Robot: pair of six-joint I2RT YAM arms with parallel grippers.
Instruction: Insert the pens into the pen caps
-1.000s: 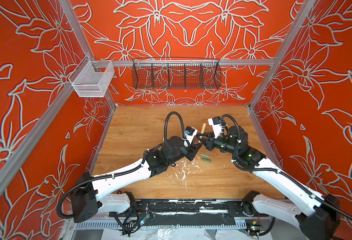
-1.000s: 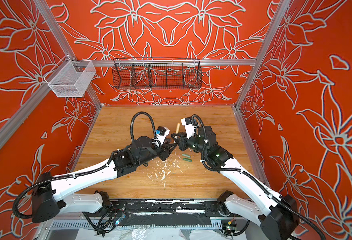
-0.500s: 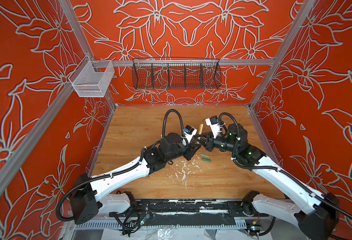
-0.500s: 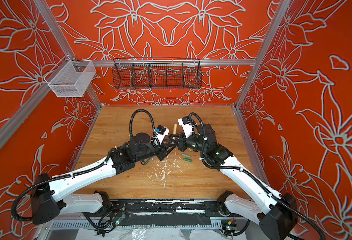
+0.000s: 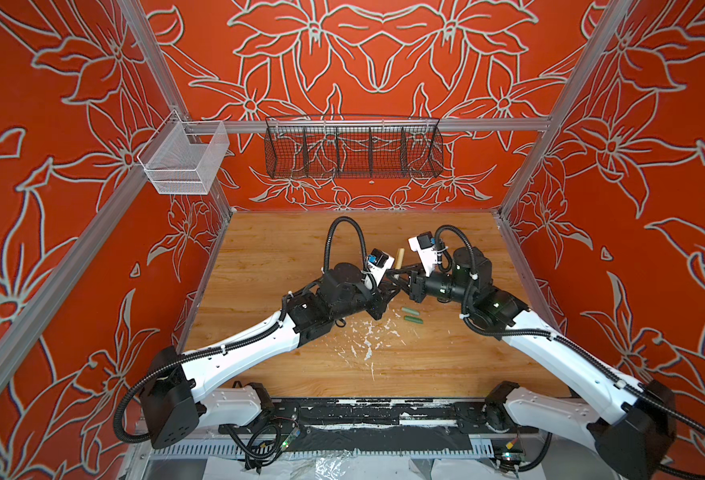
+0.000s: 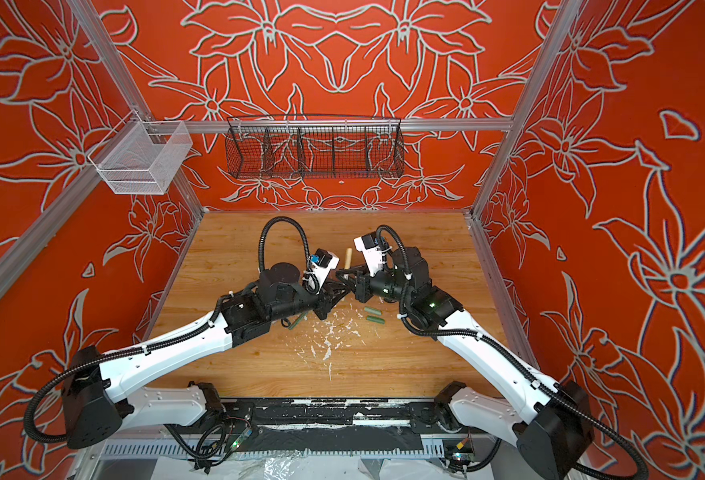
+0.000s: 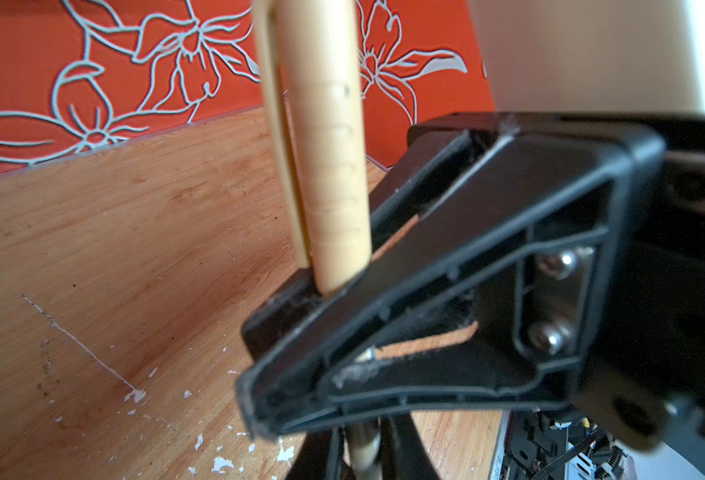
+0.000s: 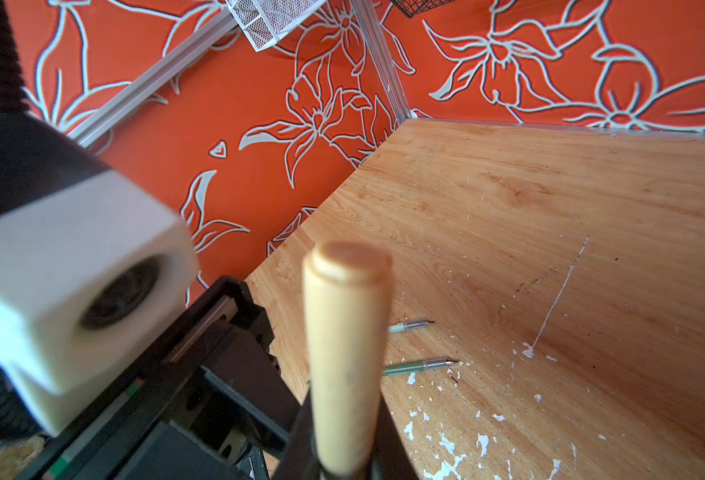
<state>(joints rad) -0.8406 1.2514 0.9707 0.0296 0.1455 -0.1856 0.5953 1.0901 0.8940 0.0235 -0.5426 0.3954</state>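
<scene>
Tan pen cap is clamped in the right gripper, beyond the paint flecks. The left gripper pinches the tan pen at that cap's open end. Two green caps lie right of the flecks, with the pale green pen and dark green pen to their left.
</scene>
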